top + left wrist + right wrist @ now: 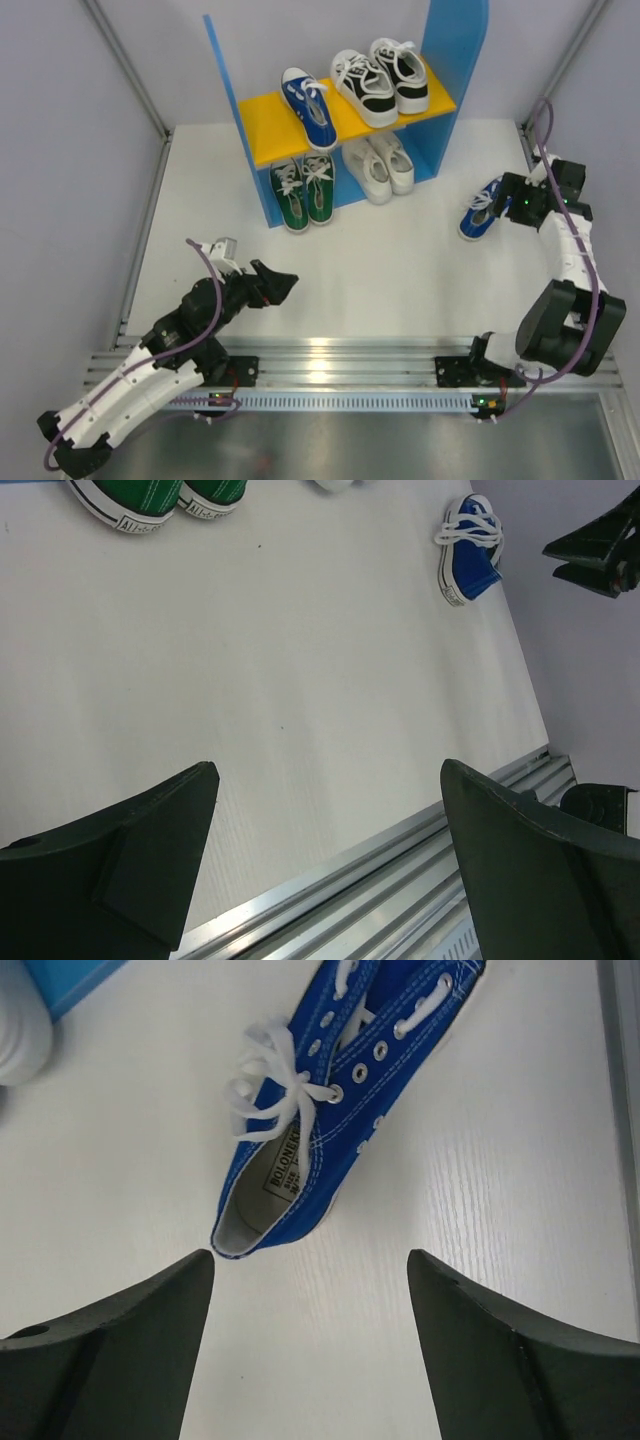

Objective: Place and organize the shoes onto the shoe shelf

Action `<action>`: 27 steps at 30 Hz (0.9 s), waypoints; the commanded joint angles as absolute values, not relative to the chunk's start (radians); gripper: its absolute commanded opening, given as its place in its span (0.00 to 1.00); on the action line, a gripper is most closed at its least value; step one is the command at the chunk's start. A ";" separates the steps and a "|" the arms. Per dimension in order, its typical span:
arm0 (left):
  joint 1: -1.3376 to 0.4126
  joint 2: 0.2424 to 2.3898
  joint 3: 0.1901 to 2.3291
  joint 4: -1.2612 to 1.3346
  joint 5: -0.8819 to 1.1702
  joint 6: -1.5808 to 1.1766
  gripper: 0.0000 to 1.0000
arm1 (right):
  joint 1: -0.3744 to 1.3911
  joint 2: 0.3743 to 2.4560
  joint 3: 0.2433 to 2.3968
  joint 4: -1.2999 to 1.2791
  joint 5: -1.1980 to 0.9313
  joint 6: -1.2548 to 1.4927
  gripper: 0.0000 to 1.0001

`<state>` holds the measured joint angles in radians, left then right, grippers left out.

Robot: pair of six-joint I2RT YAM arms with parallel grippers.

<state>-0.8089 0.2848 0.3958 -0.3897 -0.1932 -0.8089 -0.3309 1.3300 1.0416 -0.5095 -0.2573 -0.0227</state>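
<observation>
The shoe shelf (232,95) with blue side panels and an orange-yellow board stands at the back. One blue shoe (309,108) lies on the board beside a black-and-white pair (380,80). The green pair (305,190) and the white pair (381,166) sit underneath. The other blue shoe (480,210) lies on the table at the right, and shows in the right wrist view (335,1110) and the left wrist view (470,560). My right gripper (310,1260) is open above this shoe, not touching it. My left gripper (283,283) is open and empty over the table (390,270), as the left wrist view (330,770) shows.
Metal rails (350,360) run along the near table edge. Frame posts (125,65) rise at the back corners. The right arm's cable (545,125) loops near the right table edge.
</observation>
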 commanded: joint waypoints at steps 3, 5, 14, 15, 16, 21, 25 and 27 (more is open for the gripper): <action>-0.808 0.253 0.353 -0.268 -0.156 -0.836 0.98 | -0.334 1.455 1.091 -0.397 -0.181 0.123 0.77; -0.808 0.242 0.344 -0.267 -0.153 -0.850 0.98 | -0.336 1.498 1.112 -0.381 -0.199 0.138 0.73; -0.808 0.215 0.310 -0.236 -0.126 -0.867 0.98 | -0.321 1.750 1.221 -0.365 -0.196 0.183 0.56; -0.808 0.219 0.308 -0.224 -0.121 -0.865 0.98 | -0.321 1.767 1.227 -0.364 -0.198 0.183 0.52; -0.808 0.222 0.304 -0.215 -0.114 -0.862 0.98 | -0.319 1.773 1.233 -0.354 -0.202 0.183 0.51; -0.808 0.293 0.285 -0.117 -0.034 -0.831 0.98 | -0.318 1.764 1.215 -0.318 -0.224 0.195 0.07; -0.810 0.432 0.285 0.067 0.060 -0.807 0.98 | -0.328 1.683 1.148 -0.290 -0.303 0.225 0.00; -0.810 0.556 0.319 0.124 0.101 -0.808 0.98 | -0.337 1.596 1.118 -0.290 -0.334 0.250 0.00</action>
<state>-0.8089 0.4564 0.2901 -0.0681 0.0040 -0.8352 -0.3279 1.7481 1.1355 -0.3637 -0.2459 0.2043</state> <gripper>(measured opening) 0.983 0.027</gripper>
